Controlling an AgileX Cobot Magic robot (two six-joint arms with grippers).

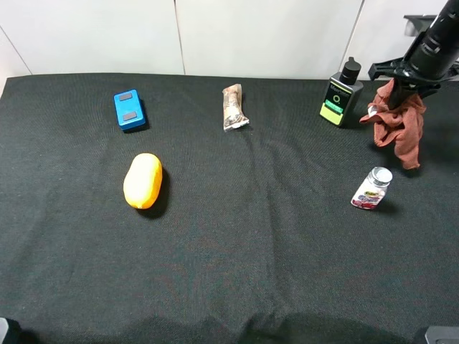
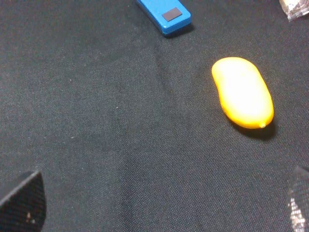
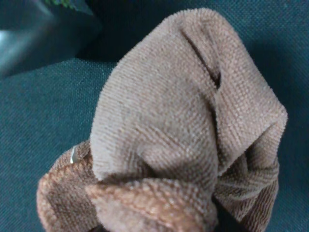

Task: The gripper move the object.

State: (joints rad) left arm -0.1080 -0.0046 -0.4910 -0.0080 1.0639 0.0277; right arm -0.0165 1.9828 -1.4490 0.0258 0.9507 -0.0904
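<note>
Claw (image 1: 406,84) pinched tight on rust-red rag (image 1: 399,127); rag hangs bunched directly beneath it.

Black-clothed table (image 1: 229,272) bears blue box (image 1: 129,109), yellow oval (image 1: 143,180), packet (image 1: 234,107), bottle (image 1: 341,97), jar (image 1: 372,188).

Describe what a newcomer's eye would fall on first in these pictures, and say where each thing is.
The rust-red cloth stands out first: it hangs bunched from the right gripper at the far right of the dark table cover, beside a green-and-black bottle. Next comes the bright yellow oval object, lying on the left side, with a blue box farther back.
</note>
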